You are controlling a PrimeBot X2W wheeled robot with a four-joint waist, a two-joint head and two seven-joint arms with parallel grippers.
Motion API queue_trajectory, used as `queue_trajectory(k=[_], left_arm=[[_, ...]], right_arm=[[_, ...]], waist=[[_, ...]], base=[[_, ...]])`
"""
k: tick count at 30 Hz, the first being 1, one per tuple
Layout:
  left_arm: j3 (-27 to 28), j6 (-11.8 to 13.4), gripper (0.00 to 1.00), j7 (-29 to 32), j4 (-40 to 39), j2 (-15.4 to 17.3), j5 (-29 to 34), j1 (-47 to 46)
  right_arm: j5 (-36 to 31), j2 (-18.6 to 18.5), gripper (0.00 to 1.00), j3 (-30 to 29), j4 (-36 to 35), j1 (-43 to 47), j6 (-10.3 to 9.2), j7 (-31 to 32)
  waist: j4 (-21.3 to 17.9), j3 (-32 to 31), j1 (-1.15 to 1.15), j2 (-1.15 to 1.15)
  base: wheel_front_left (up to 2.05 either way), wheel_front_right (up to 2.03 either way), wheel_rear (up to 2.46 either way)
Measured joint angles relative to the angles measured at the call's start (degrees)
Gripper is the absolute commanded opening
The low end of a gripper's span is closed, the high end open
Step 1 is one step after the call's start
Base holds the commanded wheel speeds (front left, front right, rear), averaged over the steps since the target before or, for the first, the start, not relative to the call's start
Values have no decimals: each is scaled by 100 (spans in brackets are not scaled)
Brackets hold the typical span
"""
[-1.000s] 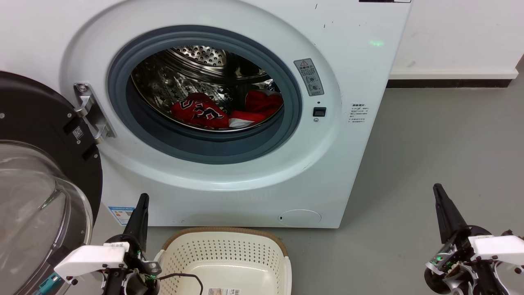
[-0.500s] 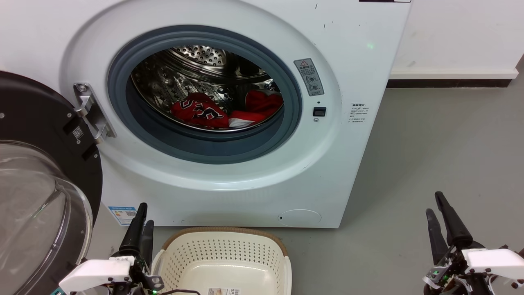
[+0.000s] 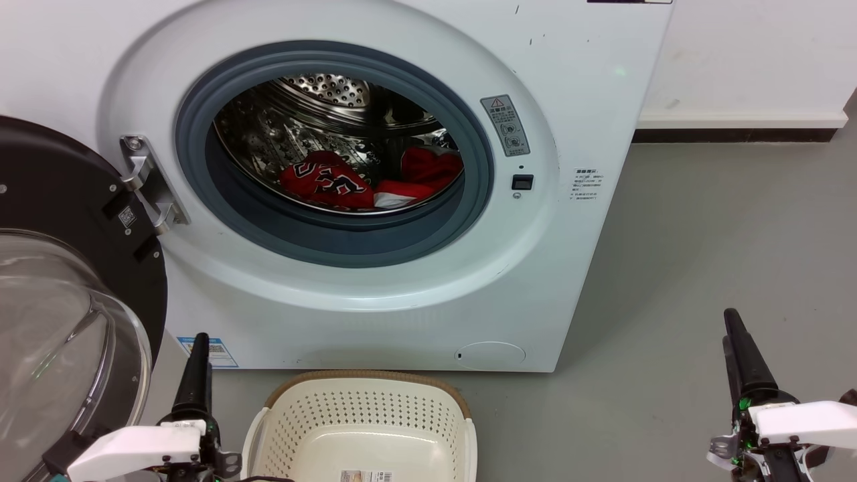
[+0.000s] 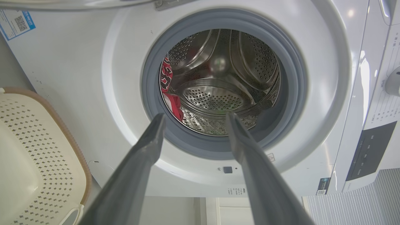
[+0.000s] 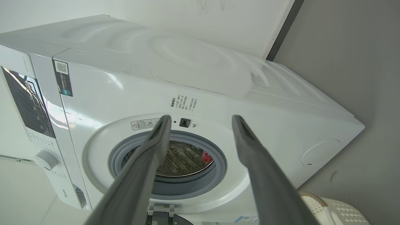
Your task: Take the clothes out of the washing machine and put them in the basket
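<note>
On the left wrist camera I see my left gripper [image 4: 196, 115] with its two dark fingers [image 4: 134, 175] spread apart and nothing between them, framing the mouth of the washing machine [image 4: 78, 62]. The grey rim [image 4: 297, 93] rings the perforated steel drum [image 4: 218, 97]. The red clothes [image 4: 168, 84] lie bunched against the drum's left edge in this view, lettering showing, just past the fingertip on that side. The cream basket [image 4: 37, 150], brown-rimmed, sits at the left edge, close to the machine's front. A dark control panel [image 4: 368, 153] shows at the right.
</note>
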Motion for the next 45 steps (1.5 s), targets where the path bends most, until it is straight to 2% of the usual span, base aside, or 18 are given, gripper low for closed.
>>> queue_trajectory(k=[7,18,22,27,32,37,45], left_arm=[[153,185,100,-163,-350,1,669,2],[-51,735,100,-389,-1213,1,2054,43],[-163,721,100,-466,-1405,1,2368,125],[-263,481,100,-563,-1523,2,2693,214],[-312,393,100,-648,-1685,4,3223,265],[-480,534,100,-730,-1924,4,3939,284],[-742,783,100,-865,-2136,5,4696,378]], right_arm=[[-1484,2,100,-68,-407,0,0,-166],[-3468,3,100,69,-1263,1,0,-393],[-4036,4,100,196,-1473,7,0,-465],[-4582,3,100,259,-1648,63,0,-556],[-5076,3,100,344,-1738,99,0,-648],[-5455,3,100,376,-1840,113,0,-742],[-6023,3,100,486,-1920,196,0,-866]], waist=[[-5,18,0,0],[-9,57,0,0],[-13,67,0,0],[-16,67,0,0],[-21,68,0,0],[-31,78,0,0],[-34,84,0,0]], base=[[0,0,0],[0,0,0],[0,0,0],[0,0,0],[0,0,0],[0,0,0],[0,0,0]])
